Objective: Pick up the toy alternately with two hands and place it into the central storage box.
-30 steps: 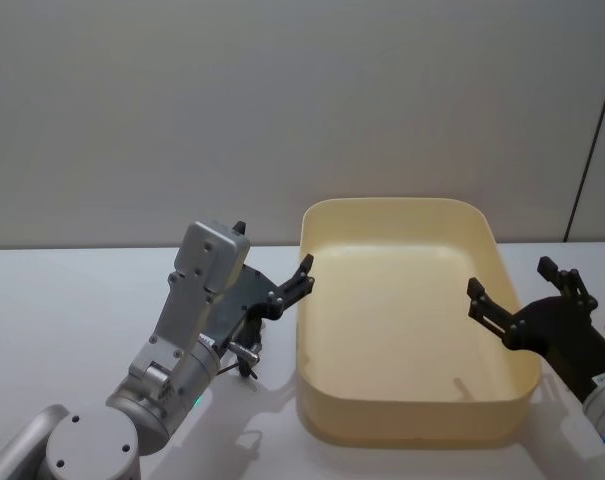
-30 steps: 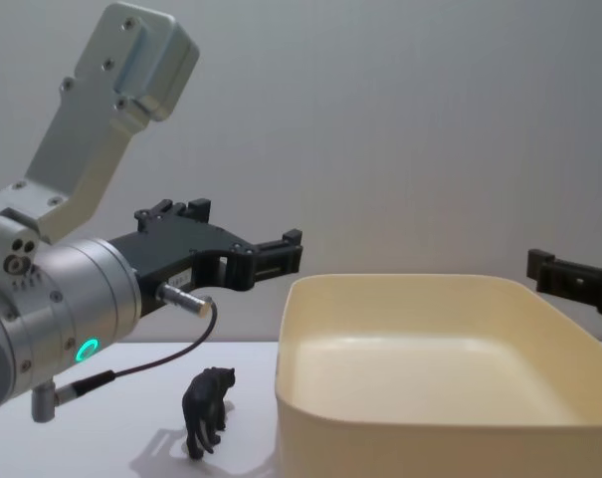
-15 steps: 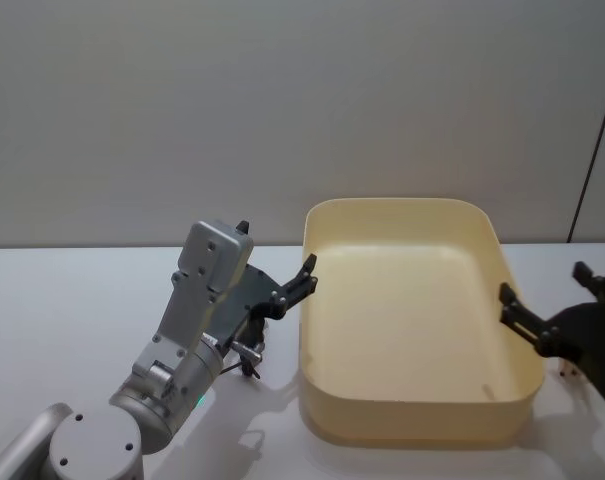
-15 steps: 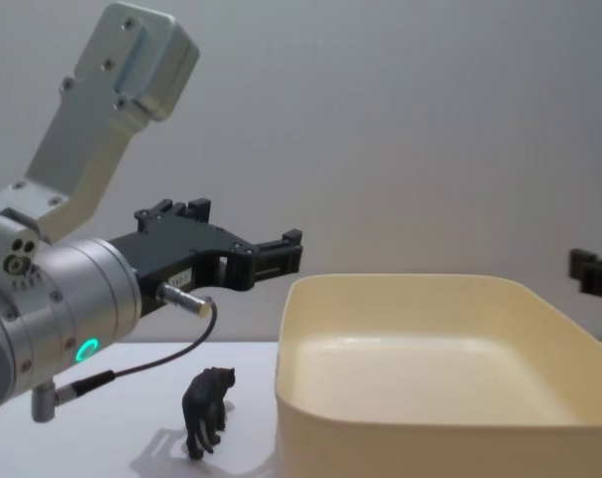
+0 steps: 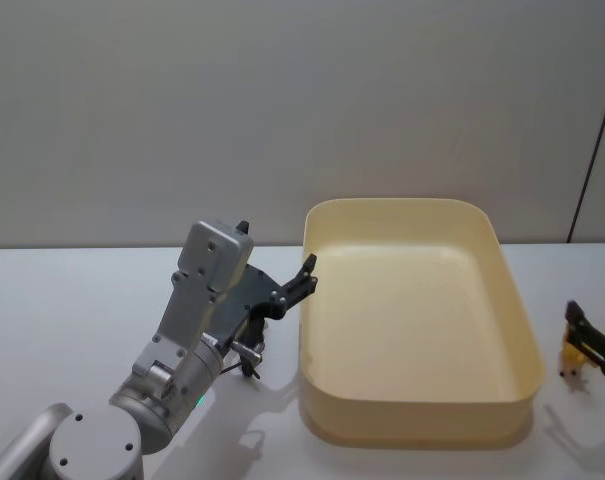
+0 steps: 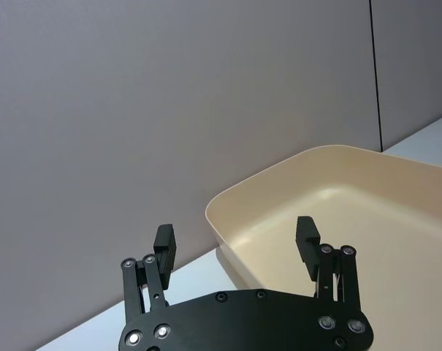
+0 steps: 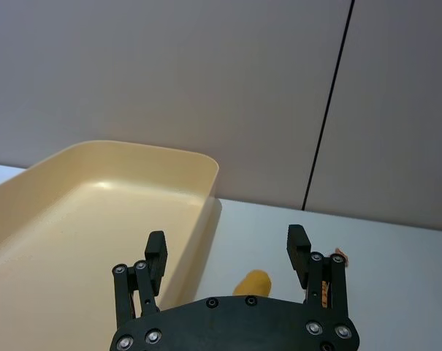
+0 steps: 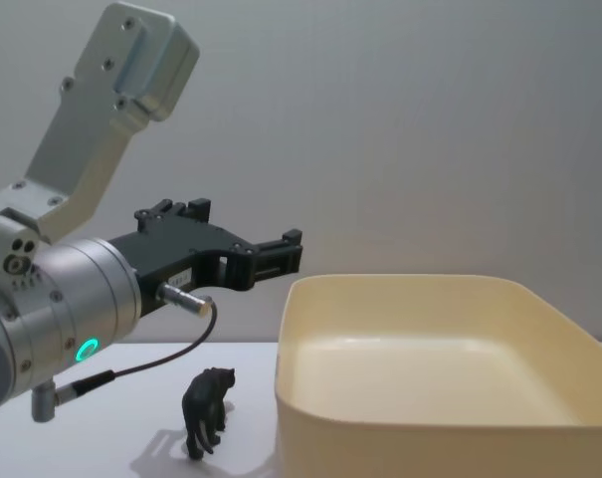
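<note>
Tub (image 5: pixel 412 420) sat on the worktop (image 5: pixel 42 300). Left arm (image 5: pixel 197 300) hovered at its left wall, jaws wide open, empty, over a black toy animal (image 8: pixel 206 408). Right jaws, open too, hung by a yellow toy (image 7: pixel 254 281) beyond its right wall.

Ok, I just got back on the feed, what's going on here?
Neither arm has anything gripped. The left end effector hovers open beside the left wall of the large cream-yellow plastic storage box, with a small black toy animal standing on the white table below it. The right end effector is open and low on the box's right side, lined up over a small yellow toy animal on the table. Neither toy is in the box yet.
</note>
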`<act>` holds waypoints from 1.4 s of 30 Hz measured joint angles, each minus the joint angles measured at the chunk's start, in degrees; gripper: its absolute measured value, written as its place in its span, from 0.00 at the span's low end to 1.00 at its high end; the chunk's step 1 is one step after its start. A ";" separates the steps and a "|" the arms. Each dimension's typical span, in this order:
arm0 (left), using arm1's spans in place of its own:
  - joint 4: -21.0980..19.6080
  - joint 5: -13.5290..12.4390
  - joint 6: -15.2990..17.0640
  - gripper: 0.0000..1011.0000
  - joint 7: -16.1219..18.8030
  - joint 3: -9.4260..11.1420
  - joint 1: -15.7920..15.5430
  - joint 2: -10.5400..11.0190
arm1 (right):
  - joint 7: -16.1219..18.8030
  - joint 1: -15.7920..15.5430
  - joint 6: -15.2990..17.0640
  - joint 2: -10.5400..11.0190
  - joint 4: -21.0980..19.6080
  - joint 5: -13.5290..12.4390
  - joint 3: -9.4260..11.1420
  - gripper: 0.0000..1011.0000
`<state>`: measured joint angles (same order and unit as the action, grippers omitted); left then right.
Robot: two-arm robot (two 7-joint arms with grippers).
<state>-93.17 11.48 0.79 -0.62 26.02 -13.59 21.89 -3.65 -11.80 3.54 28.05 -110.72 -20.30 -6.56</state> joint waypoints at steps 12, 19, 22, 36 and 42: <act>0.00 0.00 0.00 0.99 0.00 0.00 0.00 0.00 | 0.57 -2.79 2.68 1.34 1.06 -3.16 1.50 0.99; 0.00 0.00 0.00 0.99 0.00 0.00 0.00 0.00 | 1.24 -1.60 3.83 0.87 3.55 -3.95 1.68 0.99; 0.00 0.00 0.00 0.99 0.00 0.00 0.00 0.00 | 1.63 -0.44 4.27 0.47 5.07 -3.95 1.69 0.99; 0.00 0.00 0.00 0.99 0.00 0.00 0.00 0.00 | 5.21 5.85 6.46 -2.37 11.77 -1.23 0.08 0.99; 0.00 0.00 0.00 0.99 0.00 0.00 0.00 0.00 | 7.31 9.06 7.95 -4.15 15.17 0.81 -1.20 0.99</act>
<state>-93.17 11.48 0.79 -0.62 26.02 -13.59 21.89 3.67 -2.74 11.49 23.90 -95.54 -19.49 -7.76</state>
